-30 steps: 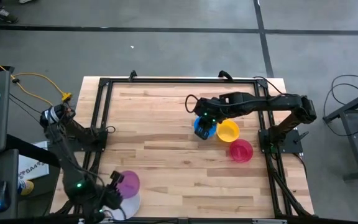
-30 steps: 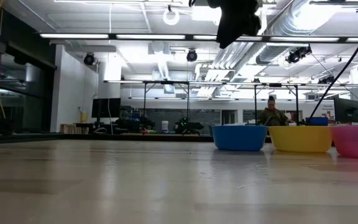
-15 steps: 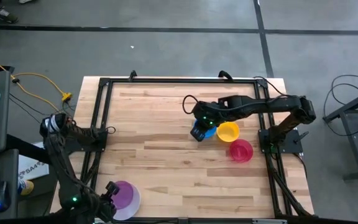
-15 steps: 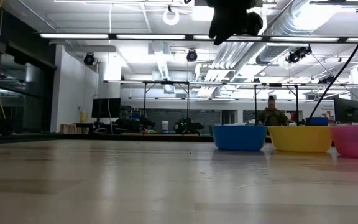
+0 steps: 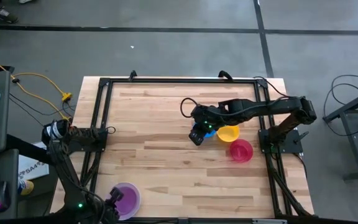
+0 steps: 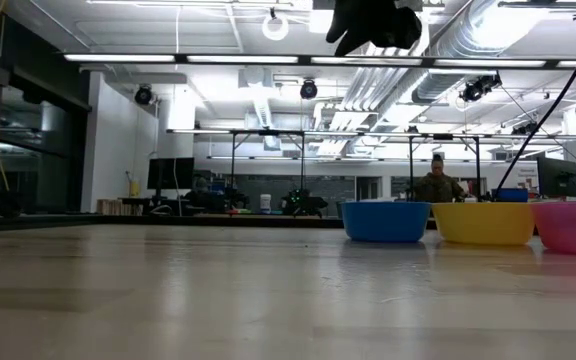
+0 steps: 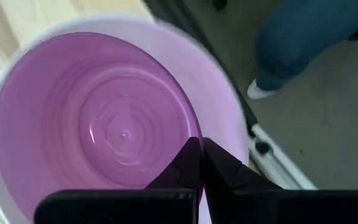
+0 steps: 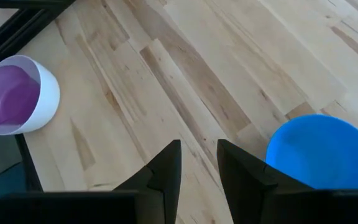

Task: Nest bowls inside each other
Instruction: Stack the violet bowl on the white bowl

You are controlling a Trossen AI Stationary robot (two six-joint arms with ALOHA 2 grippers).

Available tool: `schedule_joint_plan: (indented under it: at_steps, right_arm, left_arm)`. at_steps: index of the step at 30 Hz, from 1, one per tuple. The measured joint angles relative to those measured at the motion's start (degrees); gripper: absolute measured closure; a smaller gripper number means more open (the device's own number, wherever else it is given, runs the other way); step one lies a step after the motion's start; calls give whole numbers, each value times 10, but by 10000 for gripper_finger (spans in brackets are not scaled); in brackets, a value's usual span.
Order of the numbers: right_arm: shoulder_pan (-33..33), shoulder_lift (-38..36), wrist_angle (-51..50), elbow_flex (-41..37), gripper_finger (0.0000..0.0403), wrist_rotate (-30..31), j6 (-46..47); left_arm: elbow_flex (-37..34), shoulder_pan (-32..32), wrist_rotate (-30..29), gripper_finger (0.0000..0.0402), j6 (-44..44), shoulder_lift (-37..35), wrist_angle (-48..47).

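The purple bowl point(image 7: 104, 124) sits inside the larger white bowl point(image 7: 224, 93) at the table's near left corner, with my left gripper point(image 7: 199, 142) shut on its rim. In the right wrist view the purple bowl point(image 8: 8, 96) looks tilted in the white bowl point(image 8: 45, 93). The blue bowl point(image 6: 386, 220), yellow bowl point(image 5: 229, 132) and red-pink bowl point(image 5: 241, 150) stand on their bases in a row at the right. My right gripper point(image 8: 199, 146) hangs open above the table beside the blue bowl point(image 8: 319, 149), touching nothing. My left gripper pinches the purple bowl's rim point(image 7: 193, 127) between its two fingers, one finger inside the bowl and one between the purple and white walls. The fingers come from above, slanting down. The purple bowl lies within the white bowl; whether its base rests there I cannot tell.
A black metal frame point(image 5: 101, 112) runs around the table's edges. A person's leg and shoe point(image 7: 303, 43) stand on the floor just past the near left corner. Bare wood point(image 5: 154, 143) lies between the two groups of bowls.
My left gripper has gone down and toward the table's near edge with the purple bowl, bringing it from above the white bowl down into it. My right gripper has shifted a little toward the table's left over the blue bowl and rolled about its pointing line.
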Motion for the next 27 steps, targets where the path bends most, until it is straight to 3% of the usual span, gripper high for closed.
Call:
schedule_joint_plan:
  at_steps: [10,27]
  right_arm:
    - [4,0,0,0,306,-6,0]
    - [62,0,4,0,306,18,34]
  left_arm:
    - [0,11,-9,370,-3,0,-7]
    - [-41,11,2,367,-35,1,-5]
